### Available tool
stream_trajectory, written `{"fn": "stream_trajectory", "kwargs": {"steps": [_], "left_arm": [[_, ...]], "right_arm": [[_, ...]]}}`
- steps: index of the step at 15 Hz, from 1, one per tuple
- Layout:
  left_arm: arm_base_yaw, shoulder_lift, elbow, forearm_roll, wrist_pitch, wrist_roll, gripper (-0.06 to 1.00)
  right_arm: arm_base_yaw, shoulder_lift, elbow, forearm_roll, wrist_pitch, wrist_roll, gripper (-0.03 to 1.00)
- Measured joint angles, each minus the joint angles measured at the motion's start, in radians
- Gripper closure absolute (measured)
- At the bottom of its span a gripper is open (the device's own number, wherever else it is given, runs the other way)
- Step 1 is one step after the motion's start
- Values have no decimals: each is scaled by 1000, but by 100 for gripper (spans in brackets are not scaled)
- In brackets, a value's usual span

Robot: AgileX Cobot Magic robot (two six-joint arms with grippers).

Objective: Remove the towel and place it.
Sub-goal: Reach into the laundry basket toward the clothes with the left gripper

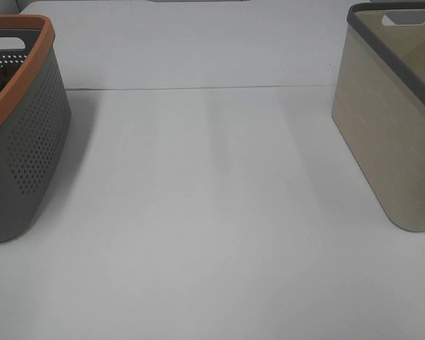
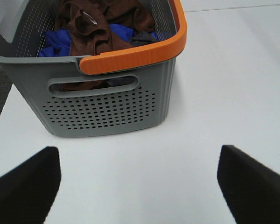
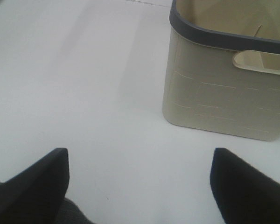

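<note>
The dark brown towel lies crumpled on top of blue cloth inside the grey perforated basket with an orange rim. My left gripper is open over the bare table, short of that basket's handle side, holding nothing. In the exterior high view the same basket stands at the left edge, and neither arm shows there. My right gripper is open too, above the white table, with the beige basket with a dark grey rim ahead of it.
The beige basket stands at the right edge of the exterior high view. A blue cloth and a dark grey one lie under the towel. The white table spans between the two baskets.
</note>
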Motion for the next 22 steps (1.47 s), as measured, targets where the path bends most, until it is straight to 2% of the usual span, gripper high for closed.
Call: {"fn": "stream_trajectory", "kwargs": {"steps": [22], "left_arm": [[0,0,0,0,0,0,8]], "right_arm": [[0,0,0,1,0,0,18]]}}
